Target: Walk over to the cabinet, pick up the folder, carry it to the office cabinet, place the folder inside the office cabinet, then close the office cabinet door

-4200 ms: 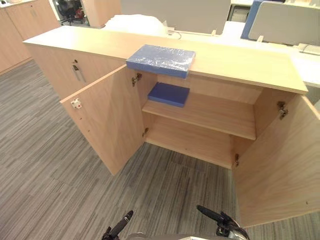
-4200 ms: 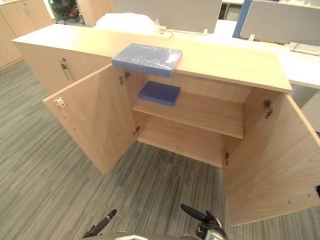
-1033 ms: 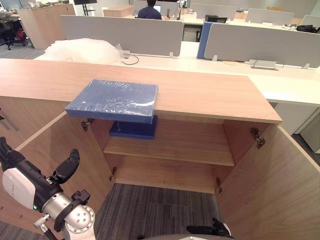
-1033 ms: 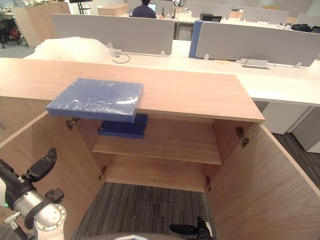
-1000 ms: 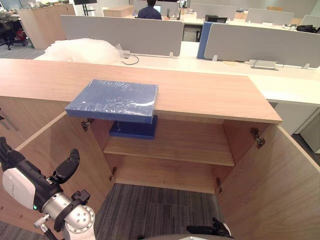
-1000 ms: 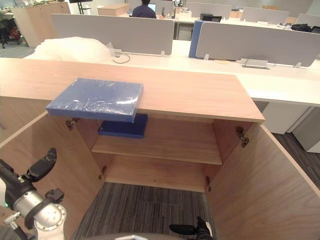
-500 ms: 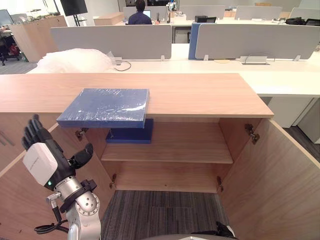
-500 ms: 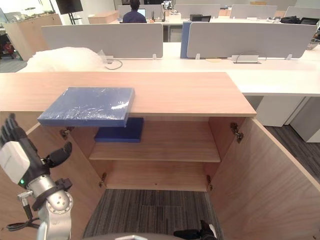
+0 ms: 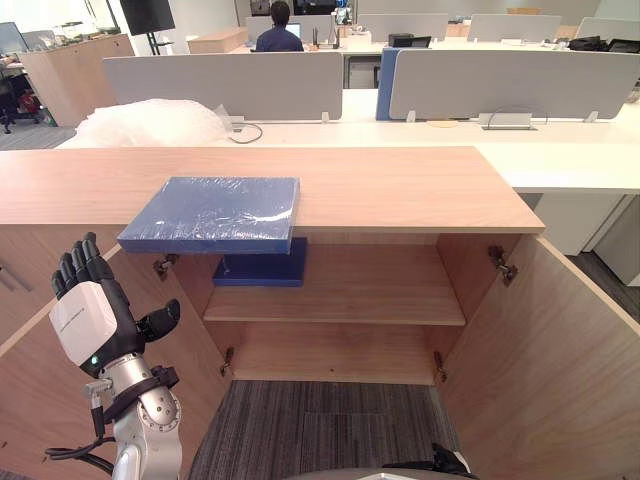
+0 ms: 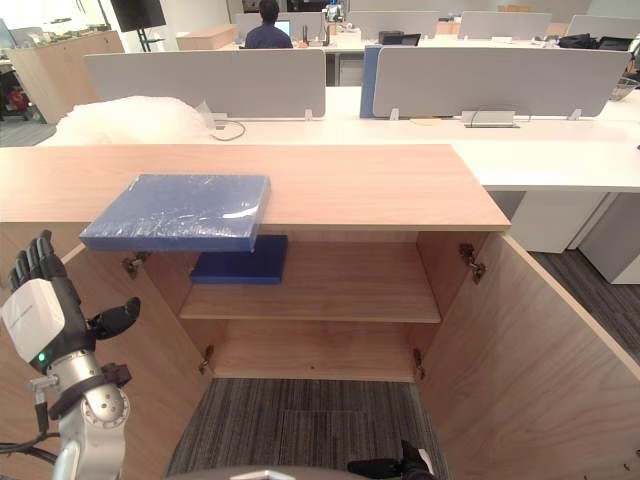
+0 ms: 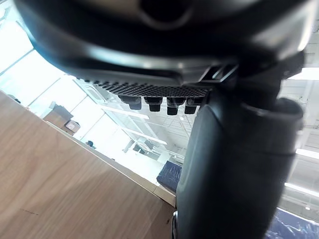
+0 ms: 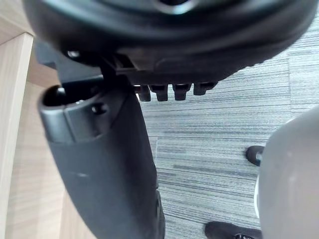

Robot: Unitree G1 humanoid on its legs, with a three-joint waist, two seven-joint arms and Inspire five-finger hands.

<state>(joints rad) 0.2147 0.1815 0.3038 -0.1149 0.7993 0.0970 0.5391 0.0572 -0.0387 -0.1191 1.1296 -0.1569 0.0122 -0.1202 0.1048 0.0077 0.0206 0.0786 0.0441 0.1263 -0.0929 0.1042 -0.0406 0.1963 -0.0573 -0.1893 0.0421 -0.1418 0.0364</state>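
Two blue things in sight: the plastic-wrapped folder (image 9: 215, 210) sits on the worktop (image 9: 420, 190), overhanging its front edge, and a second folder (image 9: 262, 271) lies on the shelf (image 9: 380, 290) just below. I'm at the pick-up step, nothing grabbed yet. My left robot hand (image 9: 88, 320) hovers empty with fingers straight, and the wrapped folder is apart from it at about 1 o'clock. My right robot hand (image 12: 99, 159) hangs low, relaxed and empty. Next move, I reckon: reach up and pinch that overhang.
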